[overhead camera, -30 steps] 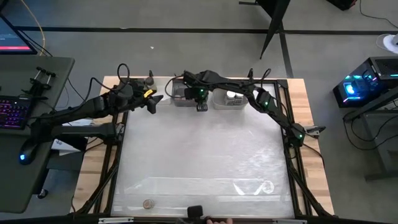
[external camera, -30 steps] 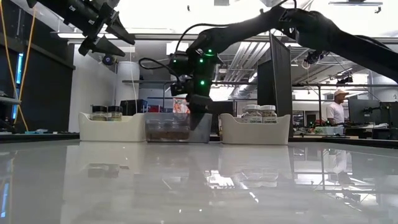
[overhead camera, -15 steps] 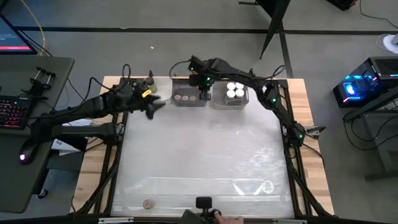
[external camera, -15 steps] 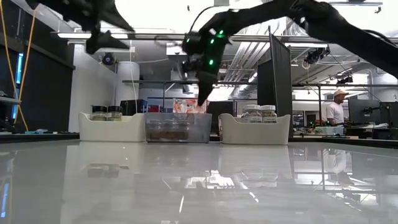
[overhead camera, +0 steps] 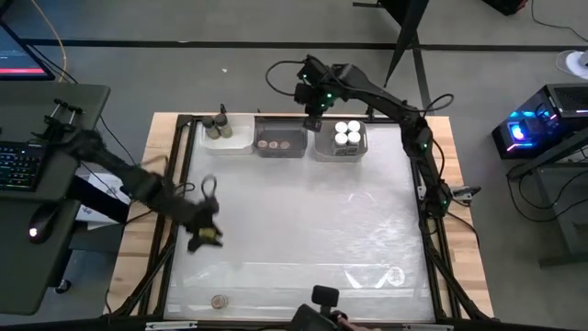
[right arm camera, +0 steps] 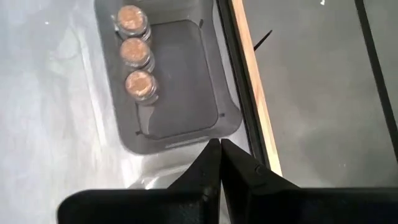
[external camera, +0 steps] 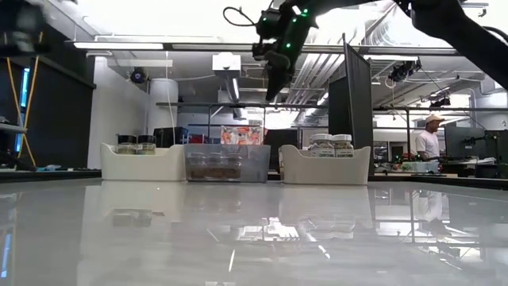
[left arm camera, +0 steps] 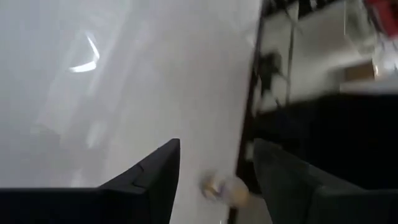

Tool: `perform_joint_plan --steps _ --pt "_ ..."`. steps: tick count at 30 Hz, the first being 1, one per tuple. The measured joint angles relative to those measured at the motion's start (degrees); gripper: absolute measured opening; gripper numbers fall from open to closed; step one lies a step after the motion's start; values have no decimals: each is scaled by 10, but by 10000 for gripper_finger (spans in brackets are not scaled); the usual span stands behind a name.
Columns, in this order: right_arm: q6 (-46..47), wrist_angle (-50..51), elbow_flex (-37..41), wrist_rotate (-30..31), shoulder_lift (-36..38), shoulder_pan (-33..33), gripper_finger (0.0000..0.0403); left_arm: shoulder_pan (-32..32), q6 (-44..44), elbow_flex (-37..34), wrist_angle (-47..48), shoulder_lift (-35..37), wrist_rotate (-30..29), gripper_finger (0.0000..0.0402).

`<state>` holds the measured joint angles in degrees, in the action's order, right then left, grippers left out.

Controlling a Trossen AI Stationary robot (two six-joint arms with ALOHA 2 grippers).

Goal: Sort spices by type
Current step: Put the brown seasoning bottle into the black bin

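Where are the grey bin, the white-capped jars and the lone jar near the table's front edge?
Grey bin (right arm camera: 186, 93), right wrist view, bare floor.
White-capped jars (overhead camera: 346, 134), high view, caps' middle.
Lone jar (overhead camera: 219, 301), high view, its cap.

The high view looked straight down over the whole table (overhead camera: 303, 230). The low view sat at tabletop height, facing level toward the three bins (external camera: 226, 163) along the far edge, which both views shared. The left wrist view pointed down near the table's edge; the right wrist view looked down on the grey bin (right arm camera: 186, 93).
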<state>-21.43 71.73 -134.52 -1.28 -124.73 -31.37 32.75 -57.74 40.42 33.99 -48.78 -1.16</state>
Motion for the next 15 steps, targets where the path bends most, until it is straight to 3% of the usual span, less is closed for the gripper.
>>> perform_joint_plan --steps 3,6,12,15 --pt "0 17 0 -9 9 -4 0 101 -51 0 -59 -67 -19 181" --pt "-3 27 0 -9 10 -7 0 164 -62 24 -119 -152 -19 180" --pt "-30 24 0 -9 10 -14 0 203 -86 110 -126 -291 -8 179" --pt "-35 19 0 -9 10 -17 0 204 -173 126 -145 -332 -8 179"
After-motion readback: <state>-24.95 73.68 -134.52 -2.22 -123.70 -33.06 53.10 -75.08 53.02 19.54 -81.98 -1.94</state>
